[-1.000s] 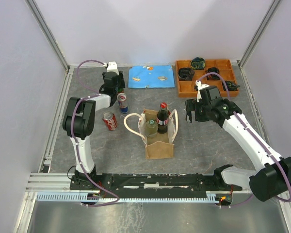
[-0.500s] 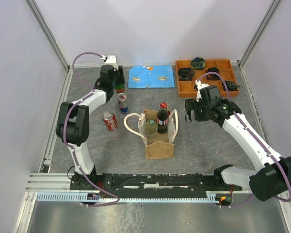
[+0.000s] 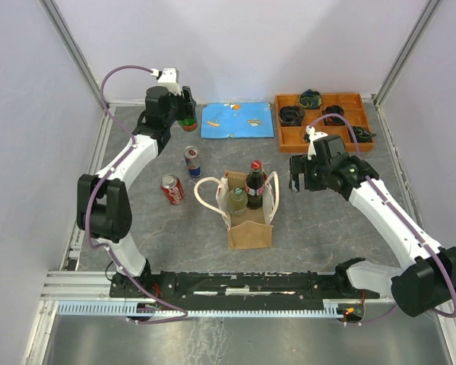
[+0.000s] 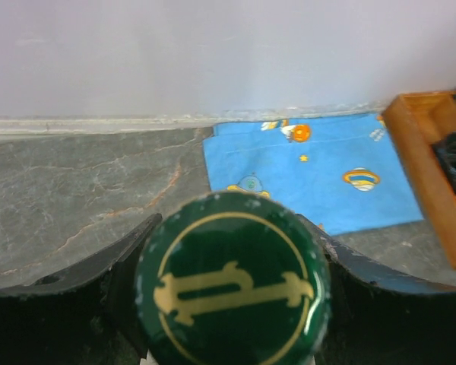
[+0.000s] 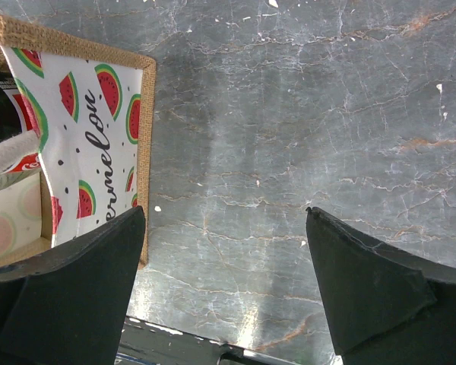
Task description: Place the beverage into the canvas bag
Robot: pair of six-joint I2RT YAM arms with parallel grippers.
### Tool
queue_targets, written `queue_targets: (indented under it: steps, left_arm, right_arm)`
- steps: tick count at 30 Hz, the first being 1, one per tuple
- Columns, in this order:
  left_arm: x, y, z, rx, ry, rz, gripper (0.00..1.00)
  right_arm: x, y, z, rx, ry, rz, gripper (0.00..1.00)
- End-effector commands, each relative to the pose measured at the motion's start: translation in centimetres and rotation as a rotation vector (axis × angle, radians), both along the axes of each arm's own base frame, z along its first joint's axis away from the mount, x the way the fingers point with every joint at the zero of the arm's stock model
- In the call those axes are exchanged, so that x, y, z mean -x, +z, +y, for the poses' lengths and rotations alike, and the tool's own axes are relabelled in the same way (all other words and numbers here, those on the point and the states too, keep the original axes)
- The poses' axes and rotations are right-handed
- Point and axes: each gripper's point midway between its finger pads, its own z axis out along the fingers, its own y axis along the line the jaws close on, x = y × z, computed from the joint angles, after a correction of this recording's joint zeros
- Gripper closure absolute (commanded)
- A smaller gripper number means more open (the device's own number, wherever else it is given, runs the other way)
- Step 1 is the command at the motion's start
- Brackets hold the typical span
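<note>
green-capped bottle [image 4: 232, 281] clamped in left end effector [image 4: 229, 232].

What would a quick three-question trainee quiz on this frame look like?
1. True or false: the right gripper holds a can.
2. How many bottles stand in the bag? A one, B two, C three.
3. Fill in: the left gripper is shut on a bottle with a ____ cap.

Key: 1 false, it is open and empty beside the bag. 2 B, the cola bottle and a shorter bottle. 3 green.
</note>
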Motion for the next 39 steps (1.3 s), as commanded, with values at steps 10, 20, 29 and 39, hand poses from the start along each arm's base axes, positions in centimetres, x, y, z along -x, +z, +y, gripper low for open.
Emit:
queue_targets:
  steps: [10,20,29,39]
  left_arm:
    - [11.3,19.5,-8.1,0.161,-0.452,-0.362,0.97]
    - [23.4,18.8,-15.3,0.234,-0.803,-0.306,0.97]
    - [28.2,15.2,-18.9,0.232,-0.953,-0.224,0.97]
    - [30.6,11.9,-22.1,0.215,-1.078,-0.199,0.97]
  right_arm:
    - [-0.3,1.2,0.6,-0.057,-0.005,-0.063,0.06]
    - [0.3,1.0,0.5,-0.064,-0.010,-0.067,0.06]
    - [0.2,1.0,0.5,-0.069,-0.012,-0.067,0.06]
    - [0.3,1.0,0.1,-0.054,-0.025,-0.069,0.06]
